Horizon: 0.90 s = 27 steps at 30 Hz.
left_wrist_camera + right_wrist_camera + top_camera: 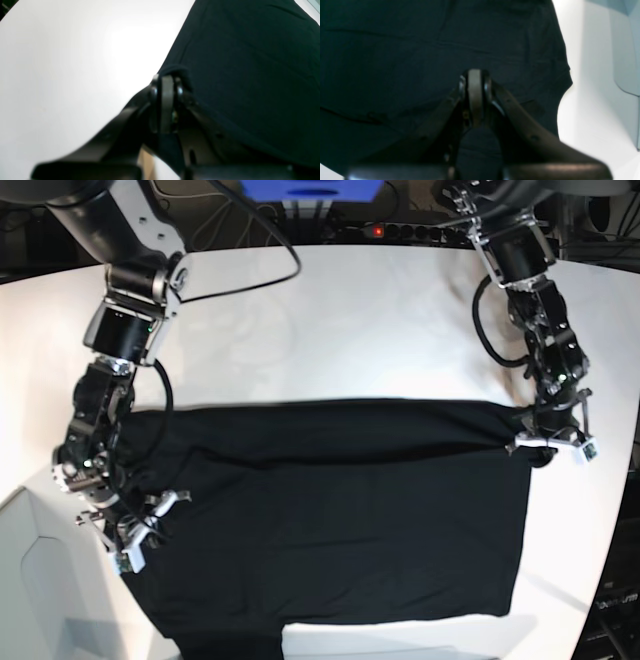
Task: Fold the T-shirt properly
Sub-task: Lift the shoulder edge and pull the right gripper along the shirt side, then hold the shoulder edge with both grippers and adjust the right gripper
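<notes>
The black T-shirt (350, 510) lies spread across the white table (350, 320), plain side up, with a long fold line near its far edge. My left gripper (533, 438) is at the cloth's far right corner. In the left wrist view the left gripper (167, 78) is shut, with the T-shirt (250, 75) hem curled over its tips. My right gripper (135, 530) is low on the cloth's left side. In the right wrist view the right gripper (475, 73) is shut, with nothing between its fingers.
A power strip (400, 230) and cables run along the table's back edge beside a blue box (310, 188). A pale grey panel (40, 580) stands at the front left corner. Bare white tabletop shows beyond the shirt.
</notes>
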Each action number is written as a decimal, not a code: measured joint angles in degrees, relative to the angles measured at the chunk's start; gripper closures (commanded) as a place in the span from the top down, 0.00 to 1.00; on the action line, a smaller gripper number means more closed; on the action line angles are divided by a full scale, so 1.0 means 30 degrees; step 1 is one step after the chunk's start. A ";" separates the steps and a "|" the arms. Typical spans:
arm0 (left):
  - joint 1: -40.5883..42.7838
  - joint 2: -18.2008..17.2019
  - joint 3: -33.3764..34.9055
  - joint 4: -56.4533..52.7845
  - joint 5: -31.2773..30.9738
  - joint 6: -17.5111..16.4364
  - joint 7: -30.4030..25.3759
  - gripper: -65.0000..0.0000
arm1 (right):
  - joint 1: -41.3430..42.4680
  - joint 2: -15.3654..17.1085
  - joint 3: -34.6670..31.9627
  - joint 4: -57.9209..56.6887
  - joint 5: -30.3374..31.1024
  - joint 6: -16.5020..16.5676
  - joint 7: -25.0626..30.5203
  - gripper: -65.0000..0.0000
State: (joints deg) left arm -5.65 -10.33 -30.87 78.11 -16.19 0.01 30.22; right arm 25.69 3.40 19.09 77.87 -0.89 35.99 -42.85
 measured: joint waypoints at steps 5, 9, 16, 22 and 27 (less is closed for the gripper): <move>-0.0656 -0.0036 0.0000 -0.0612 0.0007 0.0000 0.0000 0.00 | 0.0000 0.0219 0.0036 0.0000 -0.0007 0.0000 0.0000 0.00; -0.1195 -0.0051 0.0000 -0.1457 0.0036 0.0007 0.0007 0.17 | 0.0000 0.0189 0.0036 0.0000 0.0007 0.0000 -0.0007 0.00; -0.1151 -0.0051 -0.0073 -0.1392 0.0015 0.0087 -0.0007 0.79 | -0.0350 0.0197 0.0036 0.0015 -0.0007 0.0007 -0.0168 0.00; -0.0270 -0.0124 -0.0197 -0.0758 -0.0109 0.0073 -0.0153 0.84 | -0.0758 0.0503 0.0029 0.0087 -0.0022 0.0000 -0.0204 0.00; 0.0401 -0.0007 -0.0197 -0.1042 -0.0058 0.0080 -0.0058 0.85 | -0.1574 0.0590 0.0036 0.0780 -0.0015 0.0007 -0.0138 0.00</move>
State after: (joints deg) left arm -4.45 -10.35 -31.46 74.98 -16.36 0.25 30.04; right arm 20.97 5.17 19.20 80.20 -0.93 36.01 -43.27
